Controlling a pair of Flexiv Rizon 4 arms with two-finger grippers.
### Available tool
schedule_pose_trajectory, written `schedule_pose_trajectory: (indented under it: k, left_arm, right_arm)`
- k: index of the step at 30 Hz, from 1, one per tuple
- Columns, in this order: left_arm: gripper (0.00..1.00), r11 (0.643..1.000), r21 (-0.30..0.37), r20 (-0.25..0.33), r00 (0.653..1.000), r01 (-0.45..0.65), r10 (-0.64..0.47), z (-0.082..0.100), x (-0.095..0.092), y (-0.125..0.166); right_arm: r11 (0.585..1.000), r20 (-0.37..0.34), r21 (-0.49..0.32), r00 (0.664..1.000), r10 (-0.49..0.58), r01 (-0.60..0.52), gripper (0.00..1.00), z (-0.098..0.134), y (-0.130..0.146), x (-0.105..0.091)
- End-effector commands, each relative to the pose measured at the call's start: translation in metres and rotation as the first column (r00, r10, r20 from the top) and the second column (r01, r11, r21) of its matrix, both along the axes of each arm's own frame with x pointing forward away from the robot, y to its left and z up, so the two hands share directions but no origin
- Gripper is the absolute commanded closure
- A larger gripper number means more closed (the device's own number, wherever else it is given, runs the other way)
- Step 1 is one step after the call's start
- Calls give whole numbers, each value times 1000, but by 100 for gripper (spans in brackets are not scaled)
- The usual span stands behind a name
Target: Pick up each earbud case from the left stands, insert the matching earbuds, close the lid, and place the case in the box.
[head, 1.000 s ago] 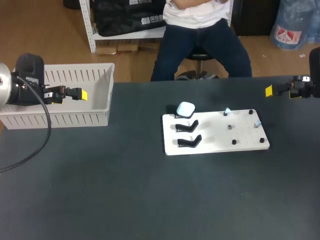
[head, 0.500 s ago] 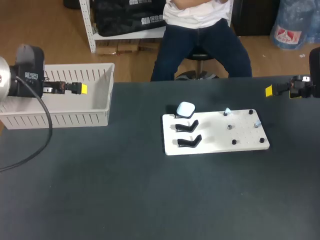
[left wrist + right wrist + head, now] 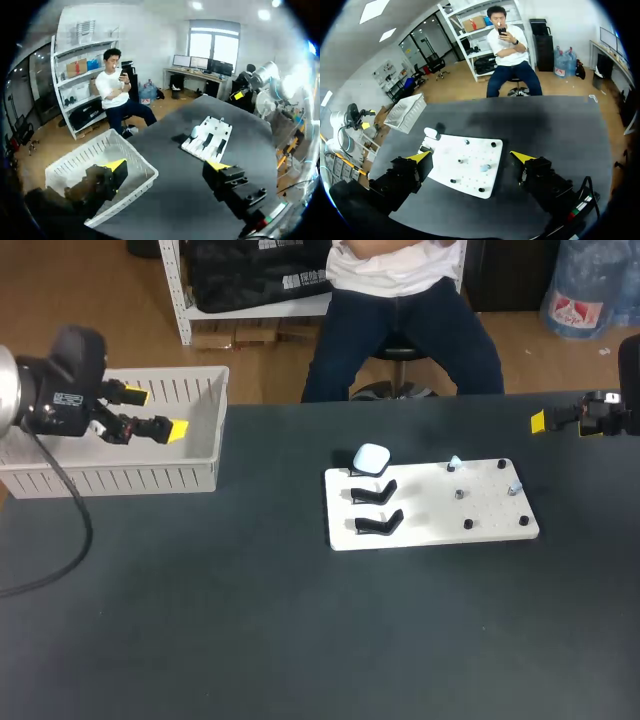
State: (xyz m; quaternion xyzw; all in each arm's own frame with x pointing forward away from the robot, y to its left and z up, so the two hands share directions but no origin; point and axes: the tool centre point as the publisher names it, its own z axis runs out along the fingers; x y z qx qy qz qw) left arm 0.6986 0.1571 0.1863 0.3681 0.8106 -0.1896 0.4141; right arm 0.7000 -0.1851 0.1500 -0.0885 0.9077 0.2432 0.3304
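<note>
The earbud case (image 3: 372,457) rests on a stand on the white board (image 3: 430,532), toward the counter's (image 3: 250,620) far edge. The left jaws gape empty over the box (image 3: 150,478) at the far left corner. The right jaws gape empty by the right edge.

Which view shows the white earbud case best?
The head view: the earbud case sits unobstructed at a corner of the white board. The right wrist view shows it smaller; the left wrist view, tiny and far off.
</note>
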Motion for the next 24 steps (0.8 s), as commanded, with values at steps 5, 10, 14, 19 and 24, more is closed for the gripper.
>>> schedule_pose_trajectory:
  k: [5,10,14,19,24]
  left_arm:
    - [0,747,75,220,720,660,-658,-6,-15,-2]
    - [0,743,95,208,717,663,-666,-5,-12,-4]
    - [0,822,119,155,807,557,-570,-4,-3,-6]
    - [0,822,119,155,807,557,-570,-4,-3,-6]
    - [0,822,119,155,807,557,-570,-4,-3,-6]
  right_arm:
    - [1000,0,0,1000,0,0,0,0,0,0]
    - [1000,0,0,1000,0,0,0,0,0,0]
    - [1000,0,0,1000,0,0,0,0,0,0]
    - [1000,0,0,1000,0,0,0,0,0,0]
    - [1000,0,0,1000,0,0,0,0,0,0]
